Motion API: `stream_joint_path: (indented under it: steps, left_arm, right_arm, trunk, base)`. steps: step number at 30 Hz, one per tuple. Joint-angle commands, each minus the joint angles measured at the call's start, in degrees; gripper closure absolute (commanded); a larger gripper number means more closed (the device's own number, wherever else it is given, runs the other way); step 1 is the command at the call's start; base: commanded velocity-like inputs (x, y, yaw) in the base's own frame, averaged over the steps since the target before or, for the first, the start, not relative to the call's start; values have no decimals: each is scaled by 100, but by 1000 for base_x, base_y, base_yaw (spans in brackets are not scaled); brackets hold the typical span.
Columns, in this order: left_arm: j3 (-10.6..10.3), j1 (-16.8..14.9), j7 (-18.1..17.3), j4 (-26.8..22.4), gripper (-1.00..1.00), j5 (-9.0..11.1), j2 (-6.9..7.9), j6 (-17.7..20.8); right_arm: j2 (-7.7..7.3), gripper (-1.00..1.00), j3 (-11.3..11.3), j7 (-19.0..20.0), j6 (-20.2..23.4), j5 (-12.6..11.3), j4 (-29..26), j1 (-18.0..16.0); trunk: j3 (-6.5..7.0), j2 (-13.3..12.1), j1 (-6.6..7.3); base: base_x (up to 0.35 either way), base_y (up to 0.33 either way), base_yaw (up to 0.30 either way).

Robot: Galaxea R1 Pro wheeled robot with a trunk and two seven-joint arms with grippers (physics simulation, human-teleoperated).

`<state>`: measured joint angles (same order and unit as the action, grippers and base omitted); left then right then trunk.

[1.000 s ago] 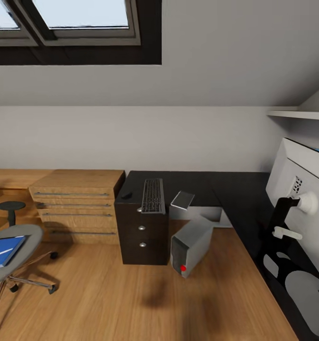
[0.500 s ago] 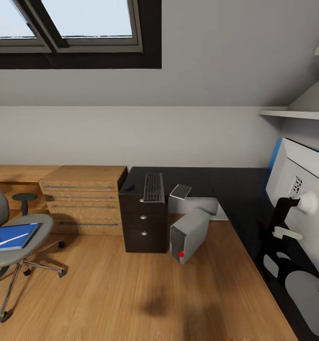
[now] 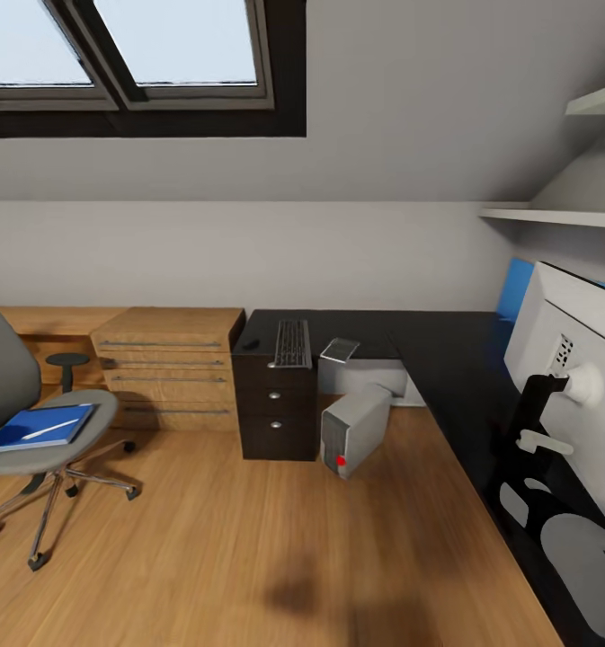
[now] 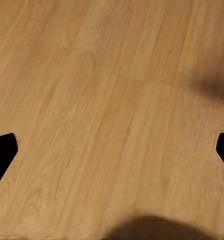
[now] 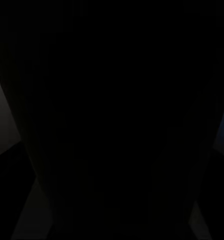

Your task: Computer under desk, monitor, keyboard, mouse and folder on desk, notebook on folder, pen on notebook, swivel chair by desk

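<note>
The monitor (image 3: 572, 346) hangs close at the right, back side toward me, my right arm and gripper below it. The right wrist view is almost black, pressed against something dark. My left gripper (image 4: 112, 150) is open over bare wooden floor, fingertips (image 4: 2, 152) far apart. The keyboard (image 3: 292, 342), the mouse (image 3: 251, 344) and the notebook (image 3: 341, 350) lie on the black desk (image 3: 437, 355). The computer (image 3: 356, 429) stands tilted on the floor beside the desk's black drawers. At the left, the swivel chair (image 3: 14, 386) carries the blue folder (image 3: 23, 435) with the pen (image 3: 52, 429) on it.
A light wooden drawer chest (image 3: 172, 364) stands left of the desk drawers (image 3: 273, 409). The chair has a small black armrest. Wall shelves (image 3: 554, 216) hang at the upper right, and a skylight is above. Wooden floor (image 3: 248, 539) lies open between me and the desk.
The whole view has drawn back and turned, so desk and computer look farther away and the chair shows more. The monitor has kept its place in the picture, travelling with me.
</note>
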<state>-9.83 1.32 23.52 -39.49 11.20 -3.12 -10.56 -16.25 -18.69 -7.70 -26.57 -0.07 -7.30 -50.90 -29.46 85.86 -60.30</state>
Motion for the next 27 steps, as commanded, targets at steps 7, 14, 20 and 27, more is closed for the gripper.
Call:
stream_joint_path:
  steps: [7, 14, 20, 27]
  left_arm:
    - [-27, 0, 29, -7, -100, 64, 5, -18]
    - [-27, 0, 30, -7, -100, 66, 5, -24]
    - [-27, 0, 33, -7, -100, 66, 5, -25]
    - [-27, 0, 34, -7, -100, 66, 5, -25]
  right_arm:
    - [6, 100, -16, -21, -24, -55, 17, -1]
    - [7, 100, -12, -21, -24, -55, 18, 1]
    - [16, 100, -12, -27, -16, -55, 18, 1]
    - [16, 100, -12, -21, -23, -53, 12, 1]
  trunk:
    - [-6, 3, 3]
    - [-6, 3, 3]
    - [-6, 3, 3]
    - [-6, 3, 3]
  base:
    - [-333, 0, 0]
    - [-234, -39, 0]
    - [-106, -86, 0]
    - [-116, -192, 0]
